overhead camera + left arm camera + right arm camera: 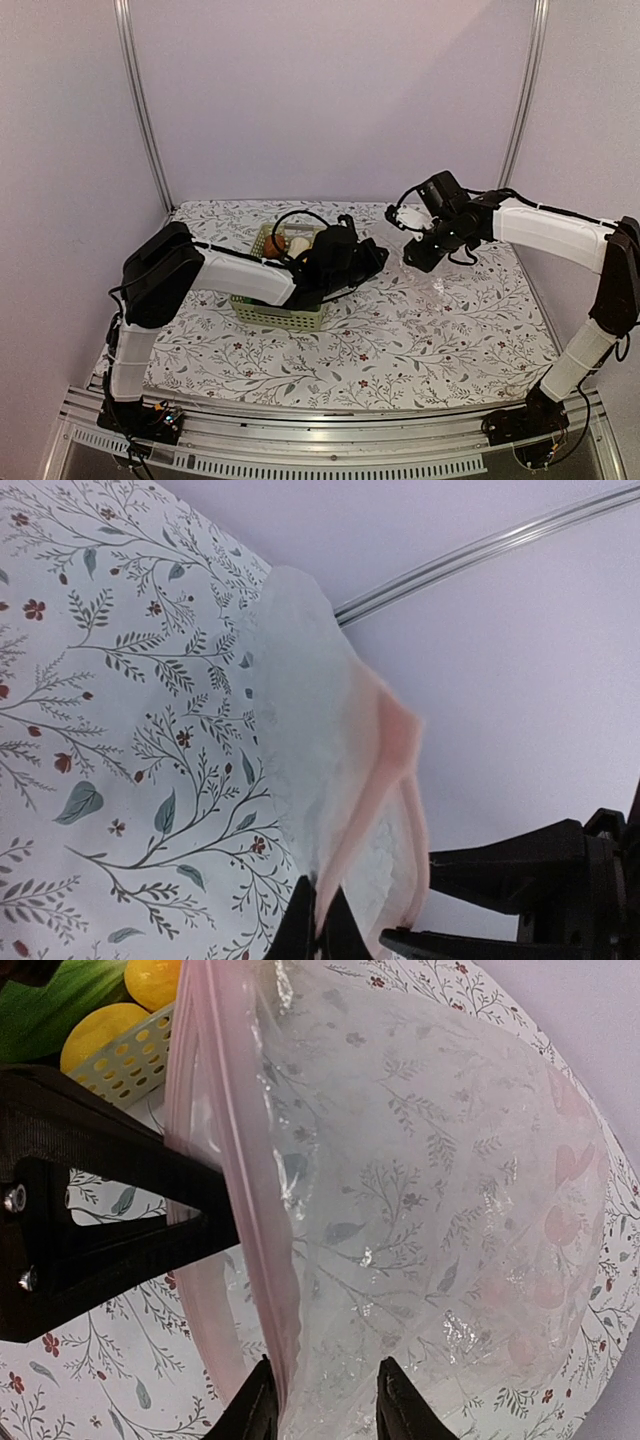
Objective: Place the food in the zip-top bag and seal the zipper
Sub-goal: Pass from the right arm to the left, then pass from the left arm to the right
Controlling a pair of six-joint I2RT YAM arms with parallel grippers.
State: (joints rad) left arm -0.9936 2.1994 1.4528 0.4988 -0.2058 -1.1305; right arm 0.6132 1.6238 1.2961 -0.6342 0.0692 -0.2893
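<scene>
The clear, crinkly plastic zip-top bag hangs above the flower-patterned desk, stretched between the two arms and just to the right of the pale green plastic lattice basket. Its thin pinkish zipper strip runs along the mouth edge, facing the basket.

The left jaws are clenched on that mouth edge. In the left wrist view their black fingertips press together on the pink strip, and the bag's film rises away from them. In the right wrist view the same jaws come in from the left as a black wedge whose tip meets the strip about halfway along.

The right jaws are released. Their two black fingers stand apart at the lower end of the strip, with the strip against the left finger and loose clear film in the gap.

The food is in the basket, outside the bag: two yellow toy pieces, a leafy green piece and a brown rounded piece. Through the bag's film only the desk's pattern shows.
</scene>
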